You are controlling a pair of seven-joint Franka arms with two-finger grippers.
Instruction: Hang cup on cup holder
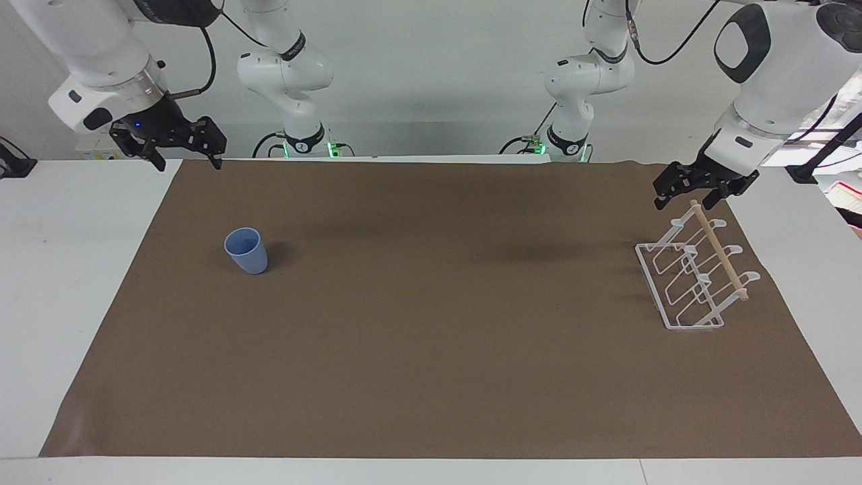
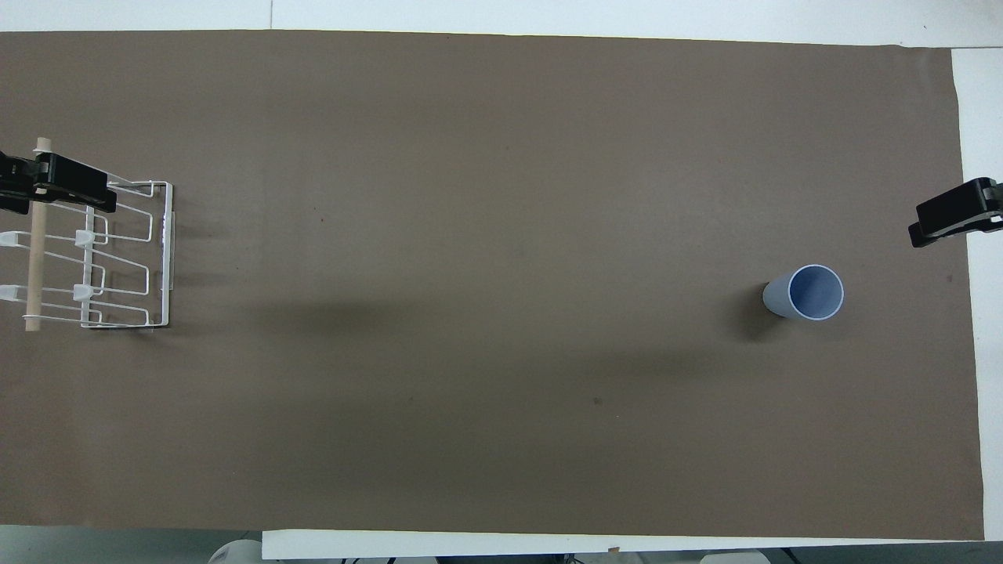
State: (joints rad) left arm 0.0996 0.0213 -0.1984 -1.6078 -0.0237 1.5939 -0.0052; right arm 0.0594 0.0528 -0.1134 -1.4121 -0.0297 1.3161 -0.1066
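The right pincer (image 1: 185, 151) hangs in the air with its two dark fingers spread apart and nothing between them, over the edge of the brown mat (image 1: 431, 377) at the right arm's end of the table (image 1: 74, 283). In the overhead view only the tip of this pincer (image 2: 952, 211) shows at the frame's edge. The cup (image 1: 246, 250), a small light blue tumbler with no handle, stands upright on the mat with its mouth up, below that pincer and well apart from it, a little toward the middle of the table; its open rim (image 2: 815, 292) shows as a full ring from above. The left pincer (image 1: 704, 185) hangs at the left arm's end, over the end of the cup holder (image 1: 693, 283) that lies farther from the robots, its fingers parted and empty. From the facing view its tips seem to sit just above the upper end of the wooden dowel (image 1: 719, 250), but whether they touch it I cannot tell. In the overhead view the left pincer (image 2: 55, 184) covers the dowel (image 2: 33, 258) near its other end. The cup holder (image 2: 125, 258) is a white wire rack with a rectangular base resting on the mat, its looped prongs slanting up toward the dowel, and no cup hangs on it. The cup and the cup holder stand well apart, at either end of the mat, with bare mat between them.
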